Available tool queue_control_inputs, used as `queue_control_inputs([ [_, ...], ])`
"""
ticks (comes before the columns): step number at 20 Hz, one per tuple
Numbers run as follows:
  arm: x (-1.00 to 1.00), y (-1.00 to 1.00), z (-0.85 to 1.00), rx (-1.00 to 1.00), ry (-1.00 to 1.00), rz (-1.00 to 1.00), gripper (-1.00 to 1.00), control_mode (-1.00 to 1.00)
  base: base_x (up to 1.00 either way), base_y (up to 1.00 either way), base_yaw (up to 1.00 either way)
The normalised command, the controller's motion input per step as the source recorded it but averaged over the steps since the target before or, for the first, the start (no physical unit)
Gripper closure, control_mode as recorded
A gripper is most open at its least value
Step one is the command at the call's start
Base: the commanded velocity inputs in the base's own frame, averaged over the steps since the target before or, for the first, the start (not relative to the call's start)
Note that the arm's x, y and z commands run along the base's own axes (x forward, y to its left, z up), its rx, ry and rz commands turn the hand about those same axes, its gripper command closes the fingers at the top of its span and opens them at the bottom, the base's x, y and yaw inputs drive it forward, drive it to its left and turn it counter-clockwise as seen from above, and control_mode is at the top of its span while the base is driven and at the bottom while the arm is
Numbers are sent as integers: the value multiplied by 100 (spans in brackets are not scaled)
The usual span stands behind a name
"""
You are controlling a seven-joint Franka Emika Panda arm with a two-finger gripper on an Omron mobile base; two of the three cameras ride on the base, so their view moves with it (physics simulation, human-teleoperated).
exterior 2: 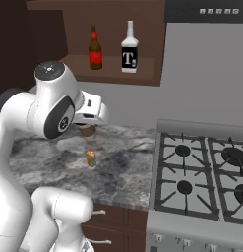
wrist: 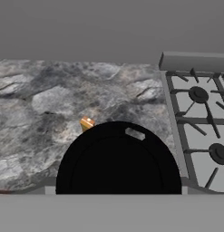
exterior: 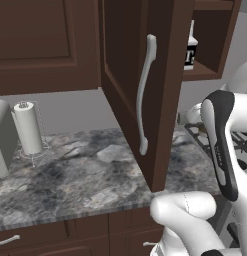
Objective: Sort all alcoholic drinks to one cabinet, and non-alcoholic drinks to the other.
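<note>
My gripper (exterior 2: pixel 88 126) hangs over the marble counter (exterior 2: pixel 49 152), shut on the tan coffee cup (exterior 2: pixel 87 131). The cup's dark lid (wrist: pixel 119 163) sits large at the bottom of the hand view and hides the fingertips. A small yellow-orange can (exterior 2: pixel 90 158) stands on the counter just below and in front of the cup, and the can (wrist: pixel 87 123) peeks out beside the lid. The brown bottle (exterior 2: pixel 95 48) and the white "T" bottle (exterior 2: pixel 129 47) stand on the shelf of the open cabinet (exterior 2: pixel 113 70). That cabinet's door (exterior: pixel 165 100), with its curved silver handle (exterior: pixel 145 95), stands swung open.
A gas stove (exterior 2: pixel 201 172) adjoins the counter on the right, under a grey range hood (exterior 2: pixel 206 10). A paper-towel roll (exterior: pixel 29 129) and a grey appliance (exterior: pixel 2 140) stand at the counter's far left. The open door juts out over the counter.
</note>
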Motion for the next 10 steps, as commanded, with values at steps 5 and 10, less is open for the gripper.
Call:
queue_control_inputs([
  [5, -1, 1, 0, 0, 0, 0, 100, 100, 0, 0, 0],
  [10, 0, 0, 0, 0, 0, 0, 100, 100, -13, 0, 0],
])
